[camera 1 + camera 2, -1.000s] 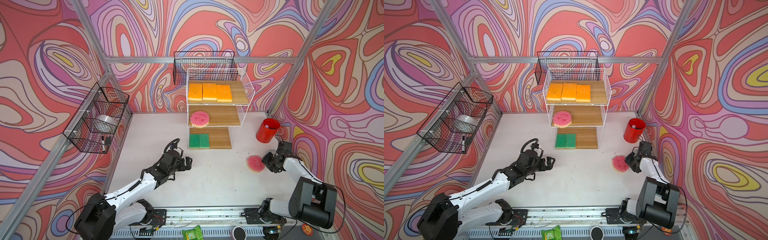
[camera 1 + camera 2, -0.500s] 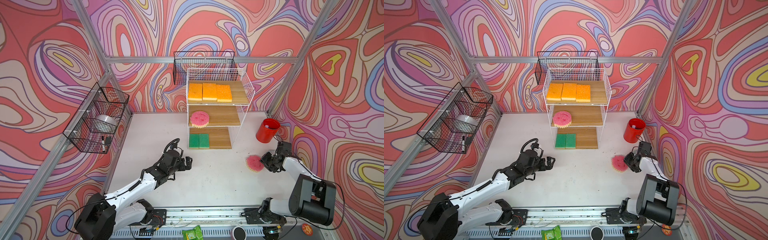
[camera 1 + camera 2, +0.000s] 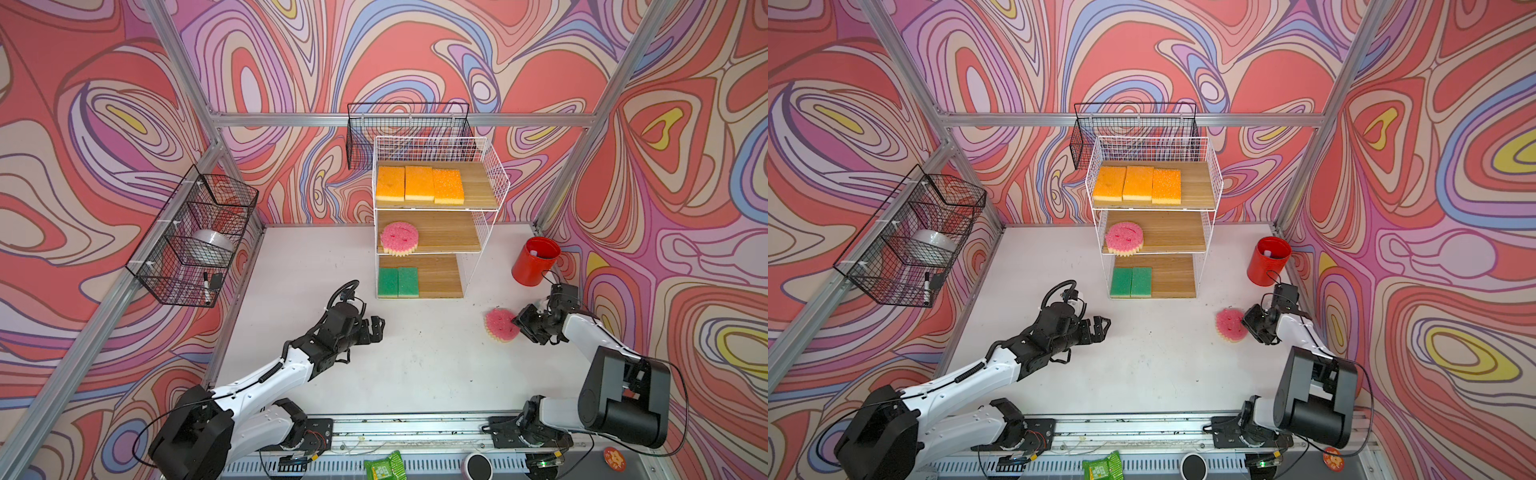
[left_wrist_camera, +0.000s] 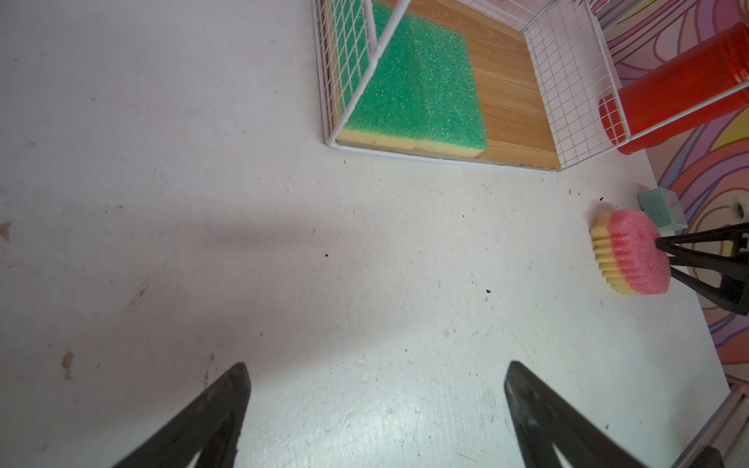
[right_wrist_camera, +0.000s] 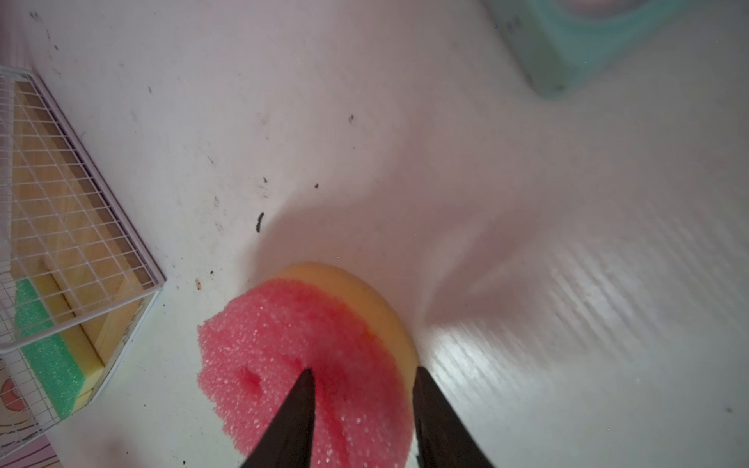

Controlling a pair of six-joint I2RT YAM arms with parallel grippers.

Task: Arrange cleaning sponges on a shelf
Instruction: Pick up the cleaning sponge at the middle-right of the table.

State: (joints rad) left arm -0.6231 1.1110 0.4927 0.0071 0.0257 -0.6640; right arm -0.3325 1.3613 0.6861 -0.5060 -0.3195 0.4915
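The shelf (image 3: 491, 195) stands at the back of the table. Three orange sponges (image 3: 419, 183) lie side by side on its top board, a round pink sponge (image 3: 399, 237) on the middle board, and two green sponges (image 3: 398, 282) on the bottom board. My right gripper (image 3: 517, 326) (image 5: 363, 370) is shut on a second round pink sponge (image 3: 500, 324) (image 5: 292, 344), one finger on the pink face and one on the yellow back. It is tilted on edge, low over the table right of the shelf. My left gripper (image 3: 376, 328) (image 4: 377, 366) hangs open and empty over bare table, front-left of the shelf.
A red cup (image 3: 534, 261) stands by the right wall behind my right gripper. A small mint-green clock (image 4: 660, 212) sits just beyond the held sponge. Black wire baskets hang on the left wall (image 3: 195, 237) and the back wall (image 3: 409, 129).
My right gripper has carried the pink sponge a little to the left, toward the shelf. The left arm has not moved.
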